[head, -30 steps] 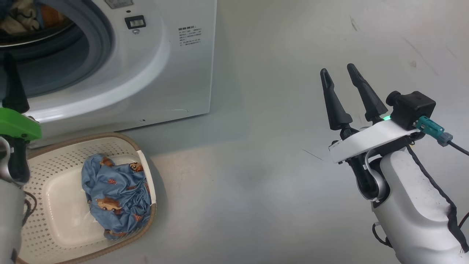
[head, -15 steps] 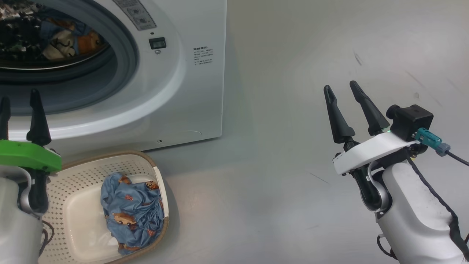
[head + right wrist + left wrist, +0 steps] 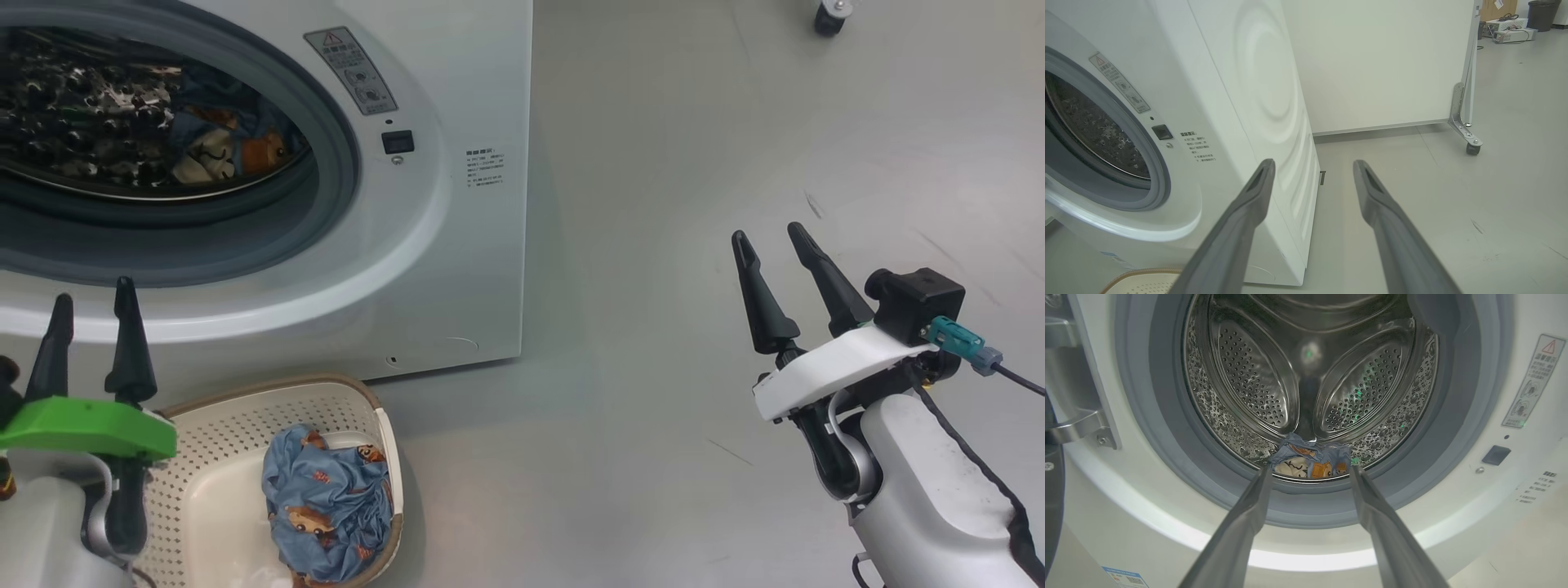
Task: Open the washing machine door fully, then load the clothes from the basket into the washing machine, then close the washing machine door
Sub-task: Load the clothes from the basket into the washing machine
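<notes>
Left gripper [image 3: 92,292], its two long dark fingers spread wide and holding nothing, hovers in front of the big white front-loading washing machine [image 3: 457,245], just above the near rim of the small oval cream plastic basket [image 3: 359,388] with perforated sides. In the left wrist view this gripper [image 3: 1310,470] points straight into the open mouth, past the grey rubber gasket [image 3: 1163,428] to the perforated steel drum [image 3: 1249,375]. A bundle of light blue printed fabric with a cream piece [image 3: 1310,463] lies at the drum's bottom front (just behind the lip). A metal hinge bracket [image 3: 1077,424] shows at the opening's edge.

One more crumpled light blue garment with brown-orange cartoon figures [image 3: 326,506] lies in the basket, against its right wall. The basket stands on the grey floor [image 3: 637,327], just in front of the machine.

Right gripper [image 3: 767,233], fingers likewise apart and empty, hangs over bare floor well to the machine's right. The right wrist view has its fingers [image 3: 1249,212] aimed past the machine's corner toward a white panel on casters [image 3: 1372,61].
</notes>
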### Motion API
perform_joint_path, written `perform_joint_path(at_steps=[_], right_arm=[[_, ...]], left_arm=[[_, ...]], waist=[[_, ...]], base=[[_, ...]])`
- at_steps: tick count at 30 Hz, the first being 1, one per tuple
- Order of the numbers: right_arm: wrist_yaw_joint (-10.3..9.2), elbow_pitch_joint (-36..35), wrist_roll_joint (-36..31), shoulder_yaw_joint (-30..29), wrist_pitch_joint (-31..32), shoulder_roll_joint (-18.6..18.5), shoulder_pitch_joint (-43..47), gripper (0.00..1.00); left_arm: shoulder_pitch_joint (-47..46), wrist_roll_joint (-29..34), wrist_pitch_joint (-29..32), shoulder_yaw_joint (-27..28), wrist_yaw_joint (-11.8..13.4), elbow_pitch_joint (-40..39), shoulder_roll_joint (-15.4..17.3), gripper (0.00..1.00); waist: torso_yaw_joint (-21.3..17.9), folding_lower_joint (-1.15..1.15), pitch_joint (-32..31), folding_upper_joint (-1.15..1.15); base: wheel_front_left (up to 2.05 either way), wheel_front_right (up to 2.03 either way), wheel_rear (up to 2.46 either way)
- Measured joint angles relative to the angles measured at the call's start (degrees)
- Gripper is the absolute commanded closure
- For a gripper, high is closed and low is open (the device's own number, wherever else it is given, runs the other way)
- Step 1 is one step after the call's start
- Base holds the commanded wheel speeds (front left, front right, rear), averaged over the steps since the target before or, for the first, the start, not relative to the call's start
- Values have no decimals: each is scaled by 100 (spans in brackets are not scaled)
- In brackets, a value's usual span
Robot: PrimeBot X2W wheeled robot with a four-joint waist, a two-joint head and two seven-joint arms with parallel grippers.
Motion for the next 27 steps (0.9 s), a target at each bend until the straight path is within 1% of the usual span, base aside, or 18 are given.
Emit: perform_joint_path(at_steps=[4, 15, 22, 27], right_arm=[[0, 10, 11, 60, 0, -15, 21, 0], [0, 96, 101, 137, 0, -125, 373, 0], [0, 134, 166, 208, 0, -147, 599, 0], [0, 134, 205, 308, 0, -189, 681, 0]], left_arm=[[358, 96, 0, 101, 3, -164, -55, 0], [1123, 212, 0, 349, 162, -616, -250, 0], [1552, 255, 0, 420, 164, -878, -377, 0], [1755, 276, 0, 557, 214, -1110, -381, 0]], waist=[[62, 0, -177, 0], [274, 0, -602, 0], [425, 0, -840, 0], [525, 0, -950, 0]], base=[[0, 0, 0], [0, 0, 0], [0, 0, 0], [0, 0, 0]])
